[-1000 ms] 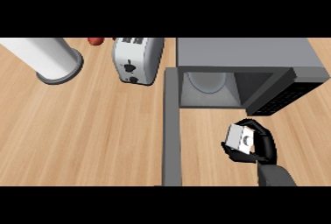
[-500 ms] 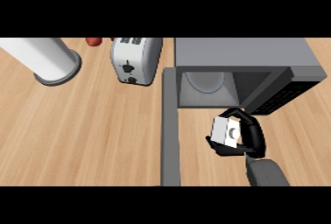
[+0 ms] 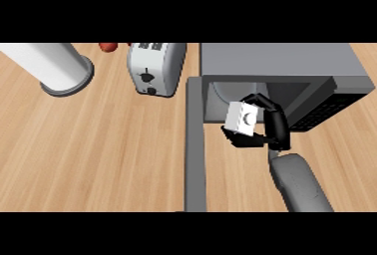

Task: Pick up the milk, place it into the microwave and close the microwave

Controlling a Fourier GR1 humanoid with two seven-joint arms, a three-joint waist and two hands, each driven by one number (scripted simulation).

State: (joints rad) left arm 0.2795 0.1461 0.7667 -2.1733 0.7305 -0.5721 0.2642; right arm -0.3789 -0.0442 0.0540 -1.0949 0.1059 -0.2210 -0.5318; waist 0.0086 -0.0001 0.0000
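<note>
While the right hand [image 3: 274,128] curls round the milk [image 3: 242,117], the milk's underside is hidden.

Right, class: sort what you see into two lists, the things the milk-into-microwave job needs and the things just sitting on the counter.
Part of the job:
milk, held by the right hand
microwave
door of the microwave, standing open

Just lying about:
toaster
white cylinder
red thing, small, at the far edge
</note>
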